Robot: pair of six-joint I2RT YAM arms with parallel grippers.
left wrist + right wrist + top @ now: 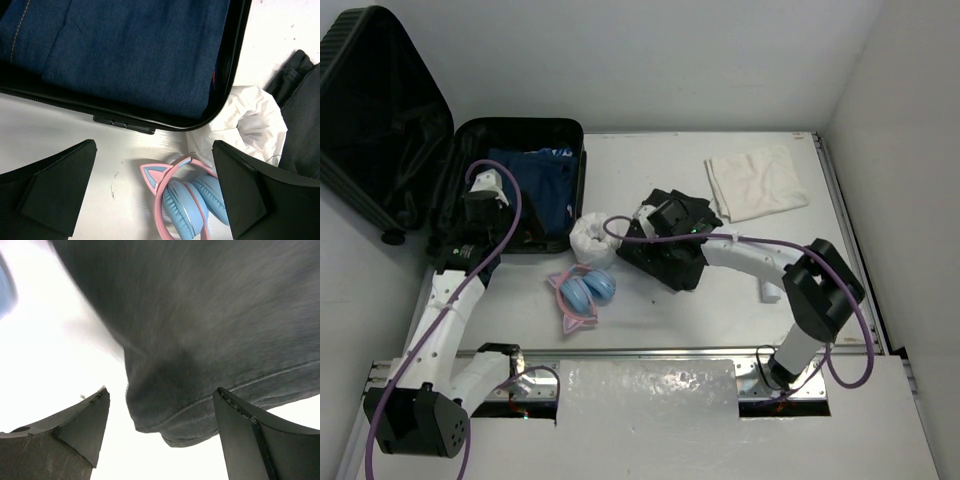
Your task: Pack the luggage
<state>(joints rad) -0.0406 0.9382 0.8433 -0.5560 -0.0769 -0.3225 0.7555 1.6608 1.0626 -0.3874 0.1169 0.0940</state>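
The black ribbed luggage (380, 110) lies open at the far left, and its base (575, 150) holds folded blue jeans (535, 175). My left gripper (480, 212) hovers open and empty over the base's near rim. In the left wrist view its gripper (155, 195) is open, with the rim (125, 122), the jeans (125, 45) and pink-and-blue cat-ear headphones (192, 200) below. My right gripper (665, 222) is open just above a folded black garment (670, 255). In the right wrist view the gripper (162, 435) straddles the garment's hem (210, 340) without holding it.
A crumpled white bundle (592, 238) sits beside the luggage's near right corner, touching the headphones (582, 293); it also shows in the left wrist view (252, 125). A folded white towel (757, 182) lies at the back right. Walls close the table at the back and right.
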